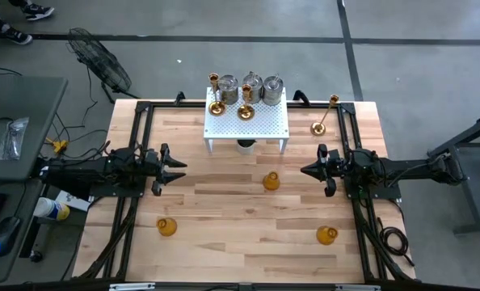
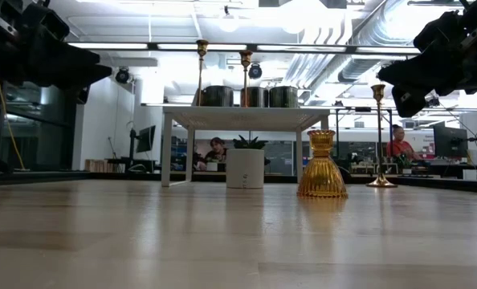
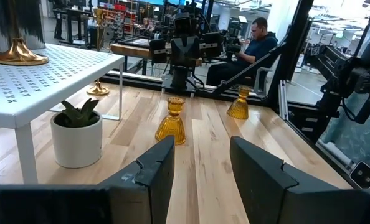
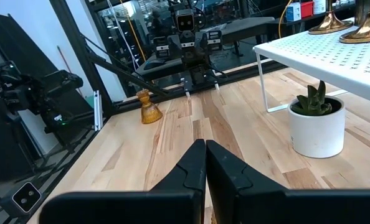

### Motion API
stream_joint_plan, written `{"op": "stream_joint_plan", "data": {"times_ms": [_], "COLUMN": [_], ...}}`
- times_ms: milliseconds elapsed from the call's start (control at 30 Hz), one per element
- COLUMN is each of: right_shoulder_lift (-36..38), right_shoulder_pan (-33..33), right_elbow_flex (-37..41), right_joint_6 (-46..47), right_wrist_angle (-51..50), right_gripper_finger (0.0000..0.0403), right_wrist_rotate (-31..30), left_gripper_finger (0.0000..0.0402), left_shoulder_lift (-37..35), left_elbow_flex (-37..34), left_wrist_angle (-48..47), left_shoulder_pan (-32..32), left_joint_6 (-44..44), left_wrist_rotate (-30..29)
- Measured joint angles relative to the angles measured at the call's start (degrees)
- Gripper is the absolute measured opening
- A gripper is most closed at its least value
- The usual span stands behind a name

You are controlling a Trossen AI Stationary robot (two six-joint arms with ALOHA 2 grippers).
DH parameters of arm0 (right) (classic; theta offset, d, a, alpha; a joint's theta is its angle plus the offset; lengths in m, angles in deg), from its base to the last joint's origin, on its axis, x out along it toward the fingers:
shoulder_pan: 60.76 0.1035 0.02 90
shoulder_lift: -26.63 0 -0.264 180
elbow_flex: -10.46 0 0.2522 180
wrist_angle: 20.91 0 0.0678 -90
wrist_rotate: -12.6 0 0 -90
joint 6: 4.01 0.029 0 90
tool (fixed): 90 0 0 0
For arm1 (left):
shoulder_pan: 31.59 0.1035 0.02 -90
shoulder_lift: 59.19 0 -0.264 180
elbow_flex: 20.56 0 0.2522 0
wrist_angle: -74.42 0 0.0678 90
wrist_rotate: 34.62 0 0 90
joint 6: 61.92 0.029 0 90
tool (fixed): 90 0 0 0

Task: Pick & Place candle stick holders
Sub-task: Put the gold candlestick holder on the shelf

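I see my left hand [image 1: 178, 166] hovering over the left side of the pale wooden table [image 1: 224, 234], its fingers [image 3: 152, 171] partly apart with nothing between them. My right hand [image 1: 306, 170] hangs over the right side, its fingers pressed together on nothing. At the far edge of the table stands a white perforated metal rack [image 1: 256, 124], and on its top sit three silvery-grey jar-like holders [image 1: 251, 87] in a row, round and squat, with two slim gold brass candlesticks [image 1: 216, 105] on round bases just in front of them. Under the rack I can make out a small white pot [image 3: 76, 140] holding a spiky green plant [image 3: 79, 113]. A third brass candlestick [image 1: 320, 126] stands on the table to the right of the rack, well apart from it. Three amber-orange holders, ribbed and bell-shaped with a glassy look, rest on the bare wood: one [image 1: 271, 181] near the middle between my two hands, one [image 1: 166, 226] toward the near left corner, and one [image 1: 327, 235] toward the near right. In the room behind the table I can see a seated person [image 3: 255, 45].
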Motion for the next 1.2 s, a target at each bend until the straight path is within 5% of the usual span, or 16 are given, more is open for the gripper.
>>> {"op": "stream_joint_plan", "data": {"times_ms": [867, 1200], "right_shoulder_lift": [0.0, 0.02], "right_shoulder_pan": [0.01, -0.15], "right_elbow_flex": [0.02, 0.02], "right_joint_6": [0.05, 7.52], "right_wrist_angle": [0.04, -5.46], "right_gripper_finger": [0.0003, 0.0003], "right_wrist_rotate": [-0.75, -31.56], "left_gripper_finger": [0.0152, 0.0152], "left_shoulder_lift": [0.0, 0.02], "left_elbow_flex": [0.0, 0.0], "left_wrist_angle": [0.0, 0.02], "left_shoulder_pan": [0.0, 0.0], "left_joint_6": [-0.05, -0.05], "left_wrist_rotate": [0.02, 0.04]}}
